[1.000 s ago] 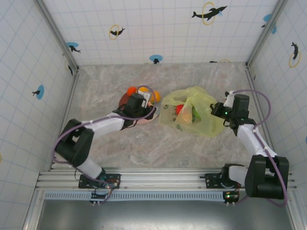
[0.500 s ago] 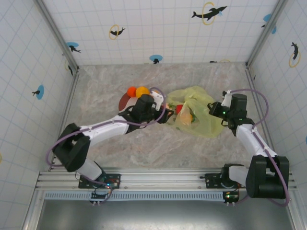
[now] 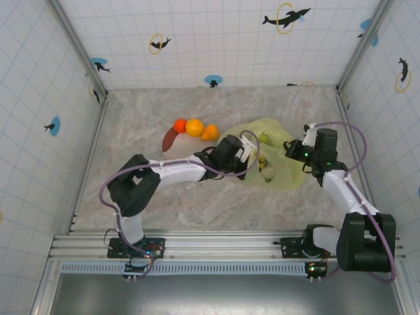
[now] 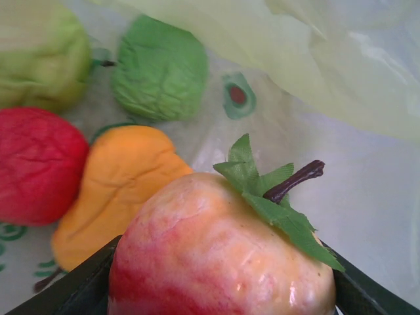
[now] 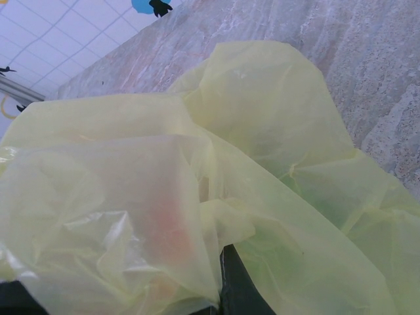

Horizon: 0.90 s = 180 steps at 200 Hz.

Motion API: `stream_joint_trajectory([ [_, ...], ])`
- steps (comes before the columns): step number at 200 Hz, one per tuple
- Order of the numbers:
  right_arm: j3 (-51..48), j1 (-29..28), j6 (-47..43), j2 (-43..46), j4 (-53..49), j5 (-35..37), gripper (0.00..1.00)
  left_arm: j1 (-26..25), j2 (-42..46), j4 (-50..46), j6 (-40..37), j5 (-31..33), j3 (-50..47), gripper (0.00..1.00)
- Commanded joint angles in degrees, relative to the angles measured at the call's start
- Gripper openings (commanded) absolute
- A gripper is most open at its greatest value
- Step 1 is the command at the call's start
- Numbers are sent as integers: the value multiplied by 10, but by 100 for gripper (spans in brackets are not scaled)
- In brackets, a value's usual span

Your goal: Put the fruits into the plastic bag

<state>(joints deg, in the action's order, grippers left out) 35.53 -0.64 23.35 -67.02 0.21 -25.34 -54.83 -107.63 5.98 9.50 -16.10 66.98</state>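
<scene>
Apple: red-and-yellow apple [image 4: 216,256], clamped between the dark fingers [image 4: 75,289] of the left gripper [image 3: 254,157], just inside the plastic bag's open side
Apple's pointing: brown stem and green leaves on top, stem tilted toward the upper right of the wrist view; body roundish, no clear long axis
Plastic bag [image 3: 282,167]: translucent yellow-green, crumpled on the marble table [image 3: 197,197]; long axis runs left to right in the overhead view, open side toward the left arm
Right gripper [image 3: 291,152]: closed, pinching the bag's right edge, plastic bunched over its finger [image 5: 230,282]
Inside the bag, past the apple: orange fruit [image 4: 115,190], long axis lower left to upper right, touching a red fruit [image 4: 36,164]; green fruit [image 4: 161,75] and yellow-green fruit [image 4: 42,56] farther in
In the way: these four lie on the bag's floor ahead of the apple
Left of the bag: maroon plate [image 3: 169,139], with a loose red fruit [image 3: 180,125], middle orange fruit [image 3: 194,126] and nearest orange fruit [image 3: 210,132] in a row; the last sits just beside the bag
</scene>
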Motion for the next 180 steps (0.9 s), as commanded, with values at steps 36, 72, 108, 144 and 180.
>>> stream_joint_trajectory([
  [36,-2,-21,3,-9,12,3,0,-12,-82,4,-18,-50,85,60],
  [72,-6,-30,4,-12,15,8,0,-13,-122,28,4,-86,122,61],
  [108,-9,-33,4,-14,15,11,0,-13,-153,50,30,-119,155,61],
  [144,-12,-34,4,-14,17,13,0,-13,-180,68,54,-137,178,62],
  [180,-14,-35,4,-16,19,14,0,-13,-202,83,84,-125,191,65],
])
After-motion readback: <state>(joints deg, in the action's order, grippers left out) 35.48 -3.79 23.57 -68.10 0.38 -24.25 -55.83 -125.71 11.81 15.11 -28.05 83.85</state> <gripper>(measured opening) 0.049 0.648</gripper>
